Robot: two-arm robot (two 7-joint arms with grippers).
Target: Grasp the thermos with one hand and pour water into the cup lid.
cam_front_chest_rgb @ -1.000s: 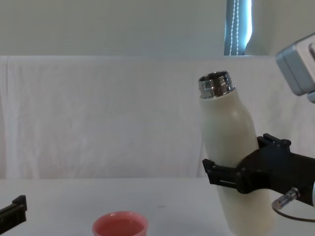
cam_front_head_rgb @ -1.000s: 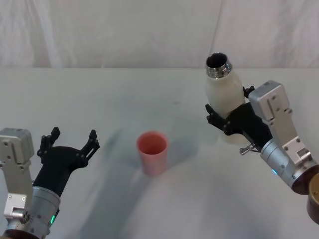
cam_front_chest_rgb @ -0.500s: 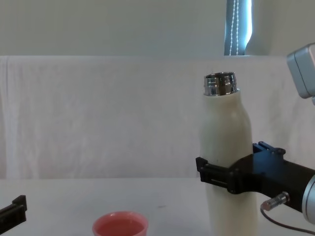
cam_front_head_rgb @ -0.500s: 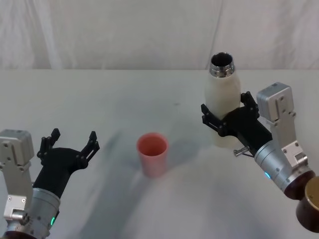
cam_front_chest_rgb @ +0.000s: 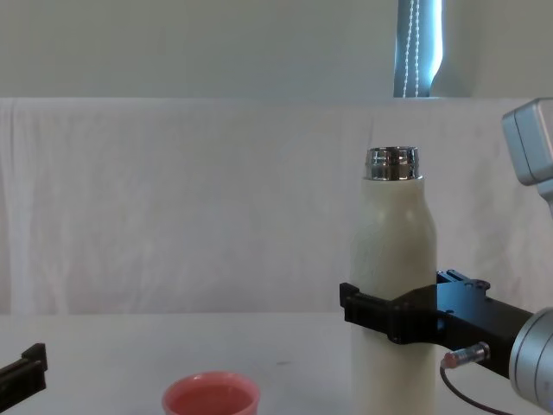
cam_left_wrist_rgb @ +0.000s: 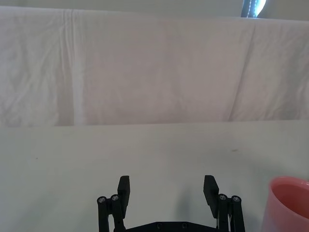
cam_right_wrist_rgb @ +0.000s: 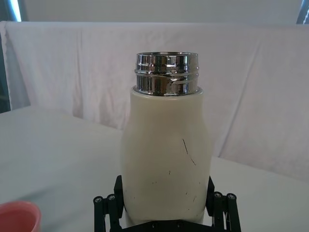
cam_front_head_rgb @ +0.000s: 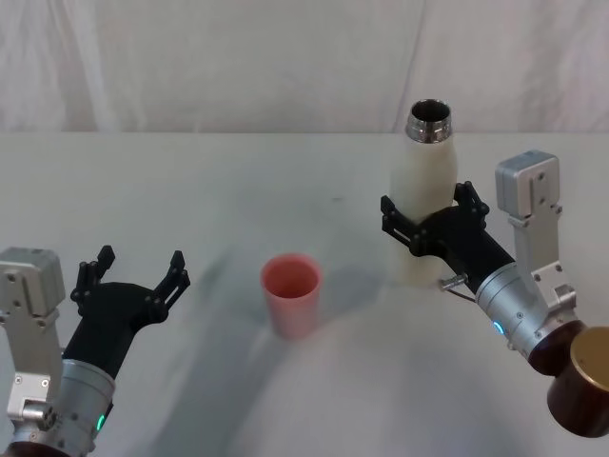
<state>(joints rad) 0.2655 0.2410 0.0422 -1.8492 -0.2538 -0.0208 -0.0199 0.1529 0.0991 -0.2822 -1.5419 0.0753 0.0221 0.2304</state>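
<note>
A white cloth hangs behind the surface (cam_front_head_rgb: 285, 181). The right claw (cam_front_head_rgb: 427, 217) clasps the upright thermos (cam_front_head_rgb: 424, 195) at mid-body, right of the cup lid (cam_front_head_rgb: 290, 290). The left claw (cam_front_head_rgb: 129, 281) hovers spread wide, left of the cup lid.
</note>
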